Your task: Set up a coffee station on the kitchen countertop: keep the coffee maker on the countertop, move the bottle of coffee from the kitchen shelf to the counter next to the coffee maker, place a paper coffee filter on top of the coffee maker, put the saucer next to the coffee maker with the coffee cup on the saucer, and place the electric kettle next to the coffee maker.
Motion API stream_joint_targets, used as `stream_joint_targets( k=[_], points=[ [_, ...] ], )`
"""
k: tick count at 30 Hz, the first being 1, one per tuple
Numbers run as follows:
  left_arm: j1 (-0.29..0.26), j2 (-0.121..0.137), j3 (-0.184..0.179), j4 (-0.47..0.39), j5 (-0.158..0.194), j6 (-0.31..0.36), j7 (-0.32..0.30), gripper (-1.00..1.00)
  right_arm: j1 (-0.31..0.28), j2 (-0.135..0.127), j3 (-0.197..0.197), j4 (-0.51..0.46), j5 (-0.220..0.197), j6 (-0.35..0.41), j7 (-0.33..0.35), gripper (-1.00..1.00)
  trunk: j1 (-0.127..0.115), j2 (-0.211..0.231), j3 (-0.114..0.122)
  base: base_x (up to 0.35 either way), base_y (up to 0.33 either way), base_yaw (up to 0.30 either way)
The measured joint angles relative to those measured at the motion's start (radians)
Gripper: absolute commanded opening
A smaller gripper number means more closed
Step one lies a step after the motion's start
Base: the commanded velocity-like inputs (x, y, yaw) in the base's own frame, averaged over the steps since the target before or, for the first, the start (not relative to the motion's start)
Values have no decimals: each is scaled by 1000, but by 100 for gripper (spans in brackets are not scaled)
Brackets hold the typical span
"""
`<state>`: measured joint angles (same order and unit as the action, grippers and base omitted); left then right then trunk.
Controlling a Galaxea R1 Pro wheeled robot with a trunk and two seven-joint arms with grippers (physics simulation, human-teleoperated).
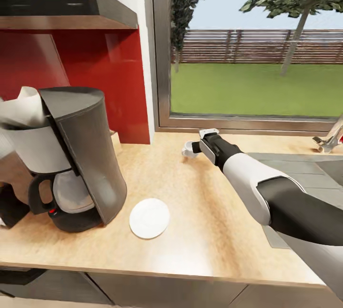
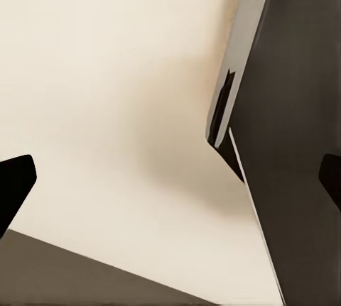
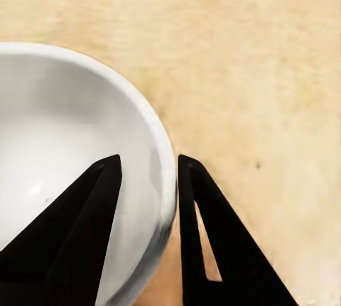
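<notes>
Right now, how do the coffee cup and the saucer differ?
The coffee cup is a deep bowl shape; the saucer is flat. The cup's rim sits between the right hand's fingers, while nothing touches the saucer. The saucer lies beside the coffee maker; the cup is farther back, near the window. Both are plain white.

Head view high over the kitchen countertop (image 1: 209, 232); right wrist view close above it.

Bright daylight comes in through the big window (image 1: 252, 46). The long light-wood worktop (image 1: 209, 222) shines pale near its front edge. The tall black coffee machine (image 1: 78, 155) leans, bent by the wide lens. Both wrist pictures look soft, with faint shadows.
</notes>
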<state>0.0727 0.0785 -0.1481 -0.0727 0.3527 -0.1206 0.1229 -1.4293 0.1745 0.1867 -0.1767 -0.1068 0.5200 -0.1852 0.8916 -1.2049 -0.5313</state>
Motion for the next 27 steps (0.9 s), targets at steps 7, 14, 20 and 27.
stream_joint_targets(
  k=[7, 14, 20, 27],
  points=[
    [0, 0, 0, -1, 0, 0, 0, 100, 0, 0, 0, 0, 0, 0, 0, -100, 0, 0, 5, -310, -83, 244],
    [0, -1, 2, -3, 0, 0, 0, 100, 0, 0, 0, 0, -1, 0, 0, -100, 0, 0, 6, -314, -8, 275],
    [0, -1, 2, -3, 0, 0, 0, 100, 0, 0, 0, 1, -2, 1, 0, -100, 0, 0, 6, -315, 0, 279],
    [0, -2, 2, -5, 0, 2, 0, 100, 0, 0, 0, 3, -2, 2, 0, -100, 0, 0, 6, -302, -95, 273]
  ],
)
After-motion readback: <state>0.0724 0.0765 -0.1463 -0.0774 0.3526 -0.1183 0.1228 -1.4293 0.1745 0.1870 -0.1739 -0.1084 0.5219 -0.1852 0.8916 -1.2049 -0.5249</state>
